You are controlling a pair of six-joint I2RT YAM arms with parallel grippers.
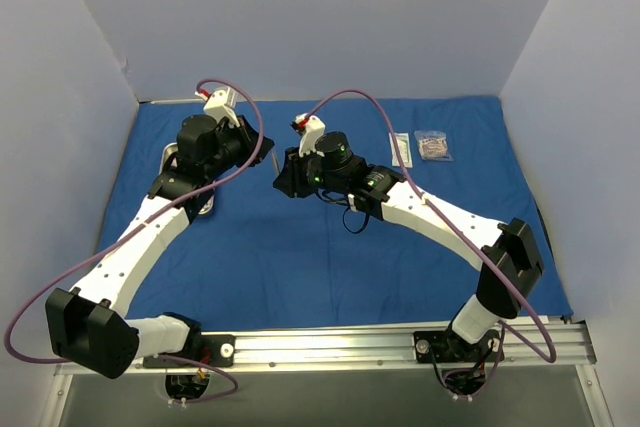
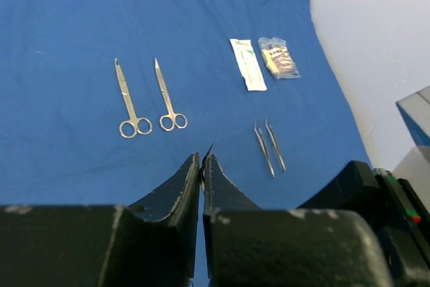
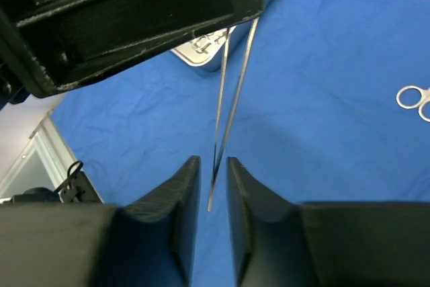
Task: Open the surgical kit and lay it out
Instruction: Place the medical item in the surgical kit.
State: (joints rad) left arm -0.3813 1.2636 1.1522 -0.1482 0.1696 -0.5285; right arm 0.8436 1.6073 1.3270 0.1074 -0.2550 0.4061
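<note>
One tray (image 3: 196,57), contents blurred; left end effector (image 2: 203,157) clenches tweezers (image 3: 232,85), right end effector (image 3: 212,166) parted around them.

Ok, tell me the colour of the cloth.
The cloth is royal blue, clearest in the left wrist view.

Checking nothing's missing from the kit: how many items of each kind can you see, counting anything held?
Scissor-handled clamps: 2
Tweezers: 3, two on the cloth, one in the jaws of the left gripper
Packets: 2
Steel tray: 1
Total: 8
</note>
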